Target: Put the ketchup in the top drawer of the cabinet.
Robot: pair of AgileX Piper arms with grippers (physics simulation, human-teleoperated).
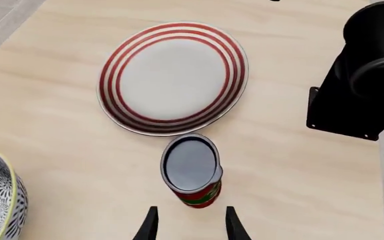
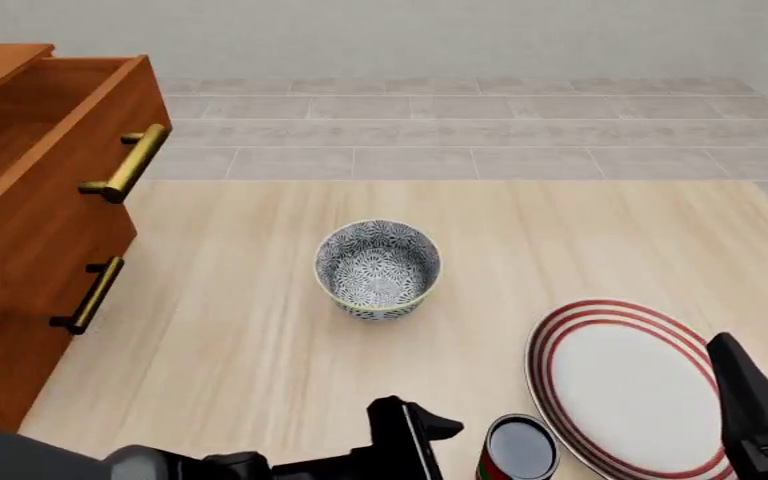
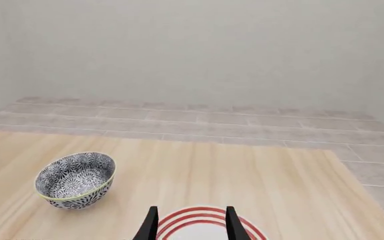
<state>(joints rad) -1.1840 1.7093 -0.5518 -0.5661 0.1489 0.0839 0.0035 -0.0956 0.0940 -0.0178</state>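
The ketchup (image 1: 192, 169) is a small can with a dark bluish-grey top and stands upright on the table, just ahead of my left gripper (image 1: 190, 227). That gripper is open and empty, with its fingers apart short of the can. In the front view the ketchup (image 2: 523, 450) is at the near edge, right of my left gripper (image 2: 431, 440). The cabinet (image 2: 11, 290) stands at the far left. Its top drawer (image 2: 84, 150) is pulled out, with its inside showing. My right gripper (image 3: 190, 227) is open and empty above the plate, and it also shows in the front view (image 2: 755, 405).
A red-ringed white plate (image 2: 624, 385) lies right of the can, also seen beyond it in the left wrist view (image 1: 173, 77). A blue-patterned bowl (image 2: 377, 268) stands mid-table. The lower drawer's handle (image 2: 91, 295) sticks out. The right arm (image 1: 362, 80) is beside the plate.
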